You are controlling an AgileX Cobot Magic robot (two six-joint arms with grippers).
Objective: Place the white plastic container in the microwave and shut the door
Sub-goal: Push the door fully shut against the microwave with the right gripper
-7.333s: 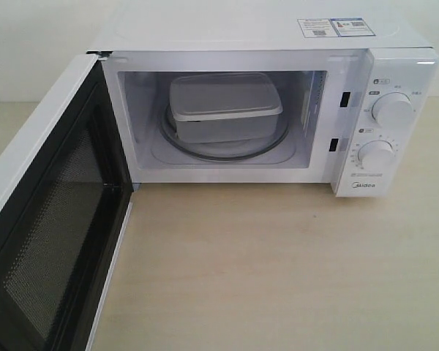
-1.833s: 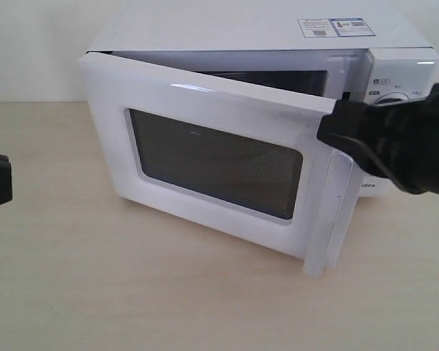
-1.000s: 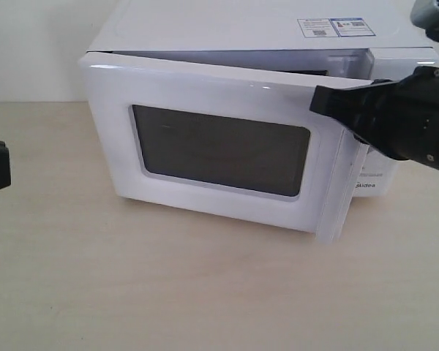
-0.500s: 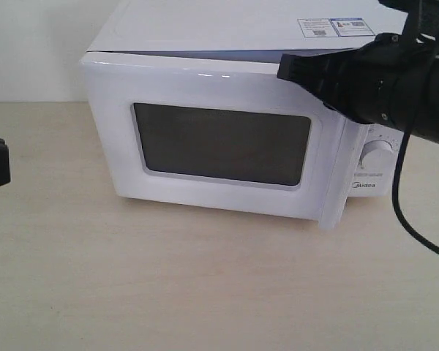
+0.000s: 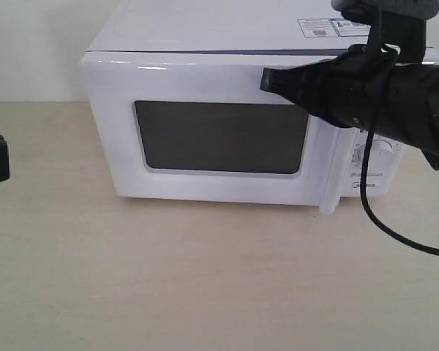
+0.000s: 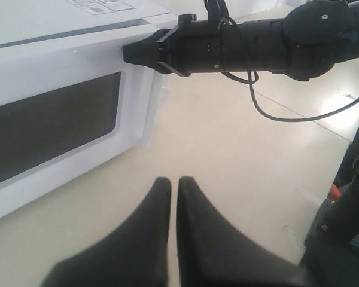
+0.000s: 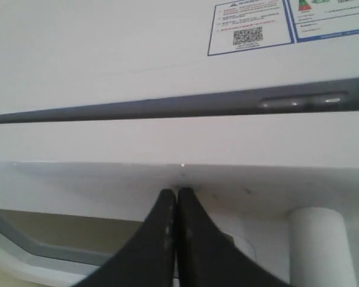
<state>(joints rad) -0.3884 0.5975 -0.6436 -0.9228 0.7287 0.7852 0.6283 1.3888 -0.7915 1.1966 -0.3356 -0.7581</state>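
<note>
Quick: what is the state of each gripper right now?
Left gripper: closed, holding nothing.
Right gripper: closed, empty, tips against the door.

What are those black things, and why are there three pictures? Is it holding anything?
It is a robot with two arms, each ending in a black pincer called a gripper. One picture comes from a camera standing apart; the other two come from cameras on the wrists, looking along each gripper. A white microwave stands on a pale table. The right gripper is shut and holds nothing; its tip presses on the door, which is still slightly ajar. The left gripper, also shut and empty, is off to the side.
</note>
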